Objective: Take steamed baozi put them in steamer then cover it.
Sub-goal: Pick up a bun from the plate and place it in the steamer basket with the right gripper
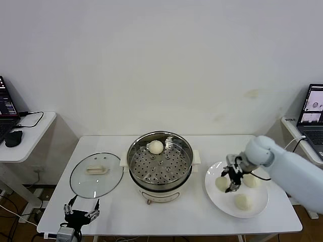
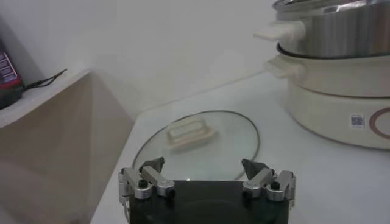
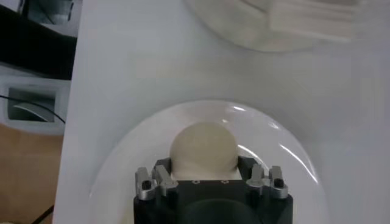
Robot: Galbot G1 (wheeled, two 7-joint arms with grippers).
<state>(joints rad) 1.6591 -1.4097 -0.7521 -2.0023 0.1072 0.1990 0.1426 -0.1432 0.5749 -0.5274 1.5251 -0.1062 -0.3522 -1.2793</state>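
Note:
The steamer [image 1: 160, 164] stands mid-table with one steamed baozi [image 1: 156, 147] on its perforated tray. Two more baozi lie on the white plate [image 1: 260, 206] to the right. My right gripper [image 1: 232, 179] is just above the plate, shut on another baozi [image 1: 221, 183]. In the right wrist view that baozi [image 3: 203, 146] sits tightly between the fingers of the right gripper [image 3: 203, 165]. The cover [image 1: 96, 174] lies flat to the left of the steamer. My left gripper [image 1: 81, 214] waits open near the table's front edge, just short of the cover [image 2: 195, 143].
Low side tables flank the main table, the left one [image 1: 30, 136] carrying a laptop and mouse, the right one a laptop [image 1: 313, 113]. The steamer's side handle [image 2: 280, 30] and base rise beside the cover in the left wrist view.

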